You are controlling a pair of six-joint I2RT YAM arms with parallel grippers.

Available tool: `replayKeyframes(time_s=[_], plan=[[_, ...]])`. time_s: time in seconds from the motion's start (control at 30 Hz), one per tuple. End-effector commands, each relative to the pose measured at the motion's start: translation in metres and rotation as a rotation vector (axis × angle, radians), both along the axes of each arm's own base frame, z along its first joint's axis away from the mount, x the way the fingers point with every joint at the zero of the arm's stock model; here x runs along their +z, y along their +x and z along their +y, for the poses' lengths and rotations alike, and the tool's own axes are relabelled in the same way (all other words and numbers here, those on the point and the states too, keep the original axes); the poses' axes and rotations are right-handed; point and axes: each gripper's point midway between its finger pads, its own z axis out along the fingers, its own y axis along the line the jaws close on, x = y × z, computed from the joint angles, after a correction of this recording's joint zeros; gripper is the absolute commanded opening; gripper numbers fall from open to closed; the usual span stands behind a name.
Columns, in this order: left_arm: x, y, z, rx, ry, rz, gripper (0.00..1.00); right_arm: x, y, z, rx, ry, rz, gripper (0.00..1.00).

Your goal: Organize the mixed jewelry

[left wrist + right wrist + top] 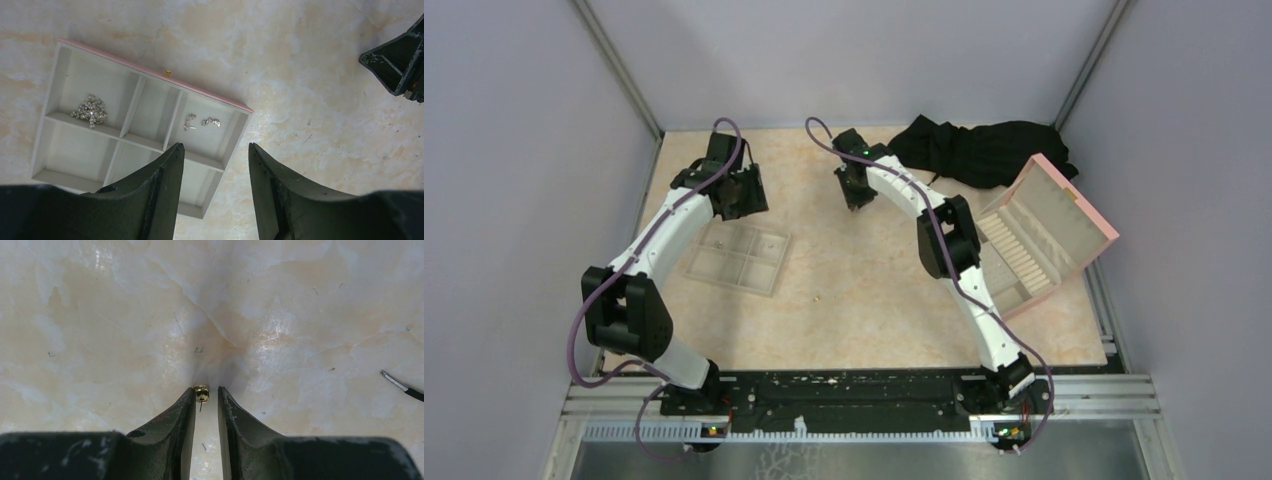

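Note:
The jewelry is tiny glinting pieces. In the right wrist view a gold stud (201, 393) lies on the table between the tips of my right gripper (206, 389). It touches the left finger, and a thin gap shows to the right finger. The jaws stand narrowly apart. My left gripper (215, 146) is open and empty above the near right corner of the grey compartment tray (142, 137). The tray holds a silvery heap (90, 110) and two small pieces (200, 121). A small gold knob sticks out from the tray's pink far rim.
The tray (739, 255) lies left of centre. The pink hinged box (1044, 235) stands open at the right. A black cloth (984, 150) lies at the back right. A pale speck (817, 297) lies mid-table. My right gripper (857, 200) is at the back centre, my left gripper (742, 195) at the back left.

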Motion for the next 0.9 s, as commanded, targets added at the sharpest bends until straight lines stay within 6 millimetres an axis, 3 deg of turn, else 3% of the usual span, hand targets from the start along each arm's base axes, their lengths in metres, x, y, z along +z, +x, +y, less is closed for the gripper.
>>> replayKeyframes(time_s=[0.0,0.4,0.63,0.87], plan=[[0.009,0.000,0.000,0.003,-0.026,-0.028,0.57,-0.038,-0.007,0.005,0.023,-0.026,0.051,0.23],[0.009,-0.001,-0.001,-0.006,-0.027,-0.029,0.57,-0.036,-0.010,0.009,0.041,-0.040,0.041,0.22],[0.011,-0.003,-0.001,-0.008,-0.029,-0.032,0.57,-0.036,-0.011,0.005,0.018,-0.074,0.030,0.10],[0.014,-0.004,-0.001,-0.008,-0.031,-0.040,0.57,-0.006,-0.013,0.011,-0.014,-0.009,0.011,0.01]])
